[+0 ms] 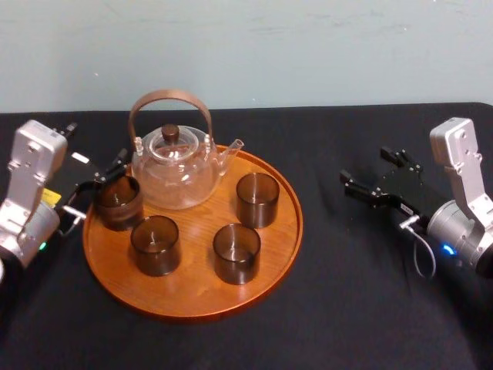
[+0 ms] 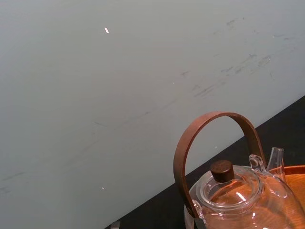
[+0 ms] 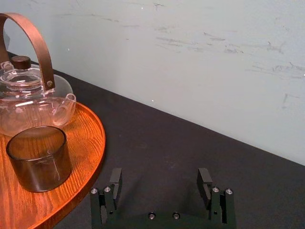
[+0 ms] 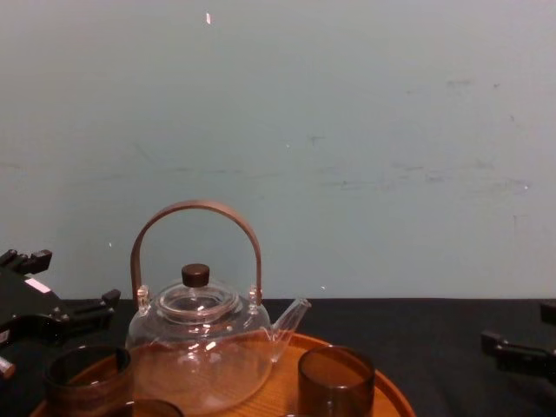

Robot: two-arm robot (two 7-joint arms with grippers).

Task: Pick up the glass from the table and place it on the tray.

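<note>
We log the left gripper (image 1: 102,187) at the left of the scene, fingers spread, pointing right and slightly far. The right gripper (image 1: 371,173) sits well to the right, fingers wide apart, pointing left.

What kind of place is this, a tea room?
More likely a robot test bench: a black table against a bare scuffed wall, the left gripper at the rim of a wooden tray, the right gripper beside it.
</note>
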